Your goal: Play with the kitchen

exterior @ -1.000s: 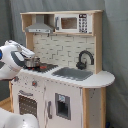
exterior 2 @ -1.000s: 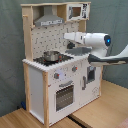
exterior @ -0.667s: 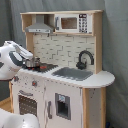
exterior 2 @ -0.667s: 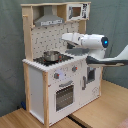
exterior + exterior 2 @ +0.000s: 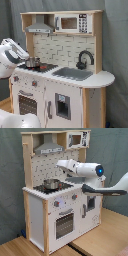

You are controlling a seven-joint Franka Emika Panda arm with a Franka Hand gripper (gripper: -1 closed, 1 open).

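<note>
Kitchen stood on the wooden floor, stiff, bulky, likely light; best taken by its oven handle or knobs. In front of the stovetop pot, the gripper hovered; grip unreadable.

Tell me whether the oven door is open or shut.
Shut: the oven door sits flush with the kitchen front in both exterior views.

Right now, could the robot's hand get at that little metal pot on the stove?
Probably yes. The hand hangs beside and a little above the pot on the black stovetop, and nothing stands between them. The hood sits well overhead, so the way down looks free.
</note>
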